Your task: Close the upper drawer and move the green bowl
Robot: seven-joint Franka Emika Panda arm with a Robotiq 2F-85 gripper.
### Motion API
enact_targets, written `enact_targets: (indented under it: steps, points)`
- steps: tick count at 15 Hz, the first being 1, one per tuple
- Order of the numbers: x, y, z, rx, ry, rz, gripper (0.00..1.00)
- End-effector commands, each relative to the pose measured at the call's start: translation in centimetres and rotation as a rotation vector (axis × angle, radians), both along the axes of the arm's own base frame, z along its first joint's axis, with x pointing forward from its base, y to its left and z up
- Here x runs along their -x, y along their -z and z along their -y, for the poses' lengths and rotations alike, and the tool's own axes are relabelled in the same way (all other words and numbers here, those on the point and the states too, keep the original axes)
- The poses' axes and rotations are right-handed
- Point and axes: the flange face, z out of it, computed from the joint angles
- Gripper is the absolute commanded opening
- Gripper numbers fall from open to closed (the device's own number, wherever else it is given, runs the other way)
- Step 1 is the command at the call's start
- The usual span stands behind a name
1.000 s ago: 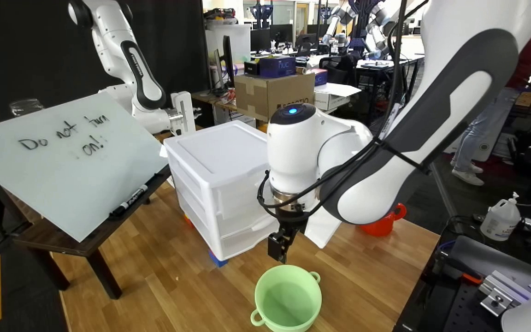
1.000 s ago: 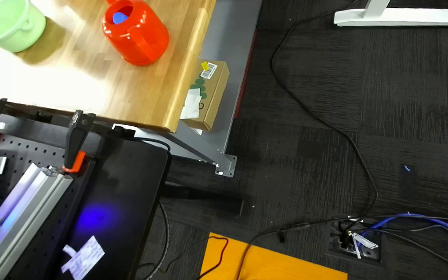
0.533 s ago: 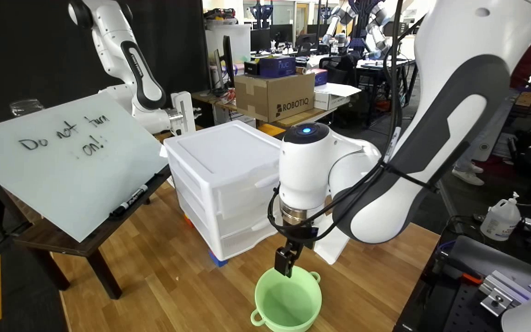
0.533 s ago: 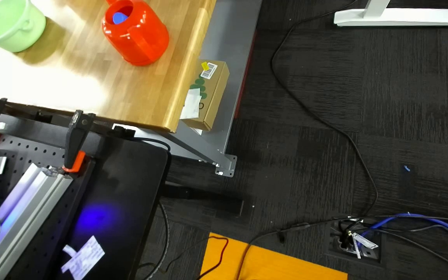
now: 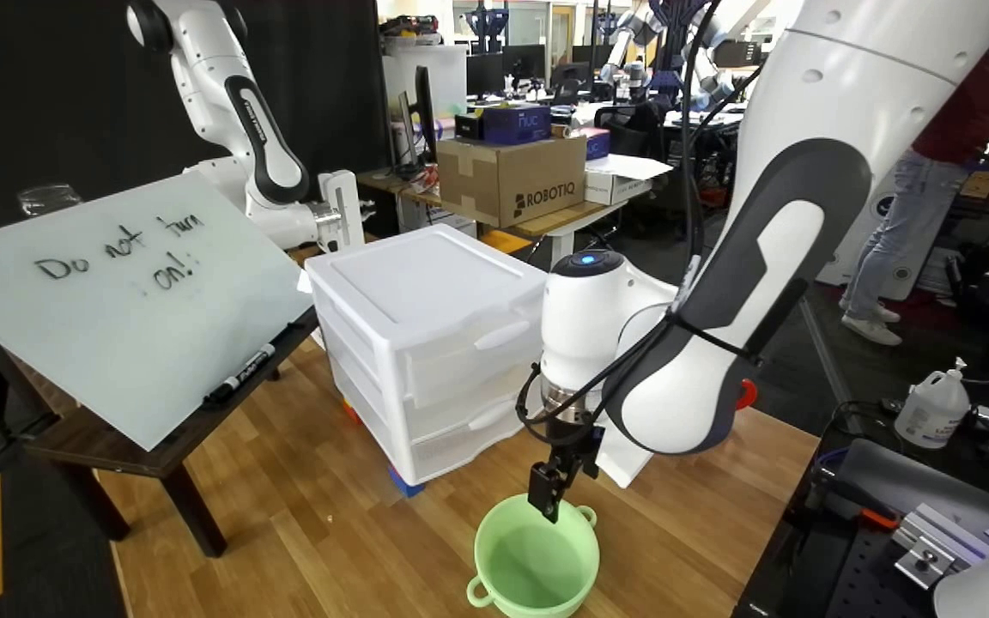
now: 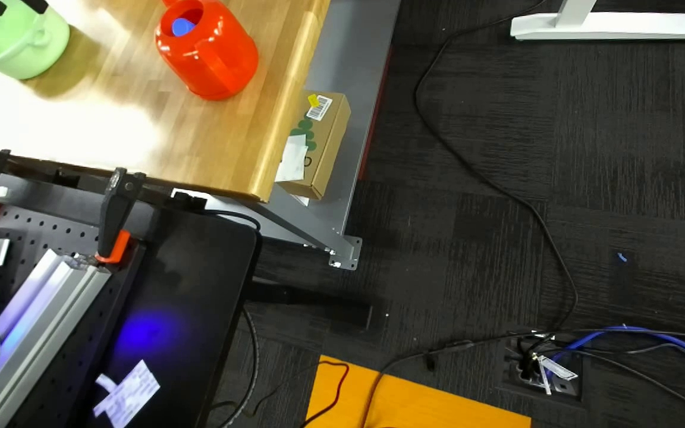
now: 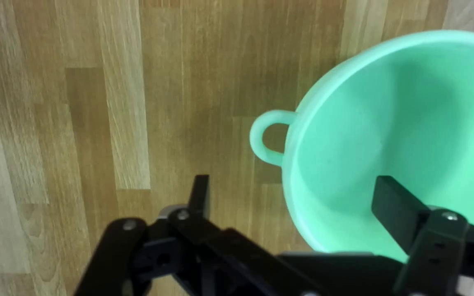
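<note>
The green bowl [image 5: 537, 562] stands upright on the wooden table. It also shows in another exterior view [image 6: 21, 50] and in the wrist view [image 7: 335, 135], with a loop handle at its rim. My gripper [image 5: 546, 506] is open and empty above the bowl's far rim. In the wrist view, the gripper [image 7: 294, 191] has one finger over the bowl's inside and the other over the wood outside, with the rim between. One fingertip shows over the bowl. The upper drawer [image 5: 469, 352] of the white cabinet looks pushed in; its right end is hidden behind the arm.
The white cabinet [image 5: 426, 283] stands behind the bowl. A red teapot [image 6: 211, 56] stands near the table edge. A whiteboard [image 5: 125, 292] [image 5: 147, 446] leans on a dark stand. Another robot arm [image 5: 271, 163] is behind. Clamps [image 6: 118, 208] sit at the table edge.
My gripper has moved right and down in an exterior view, from beside the cabinet to over the bowl's rim. The arm covers less of the cabinet and more of the teapot. The bowl has not moved.
</note>
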Motion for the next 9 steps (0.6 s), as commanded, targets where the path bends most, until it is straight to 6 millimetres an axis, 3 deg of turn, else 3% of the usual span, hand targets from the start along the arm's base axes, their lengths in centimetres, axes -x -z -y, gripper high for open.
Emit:
enact_targets:
  steps: [1,9]
  points:
    - [-1.5,0.6,1.0,-0.04,0.001,-0.038,1.0]
    - [-5.4,1.0,1.9,-0.088,-0.05,-0.159,1.0]
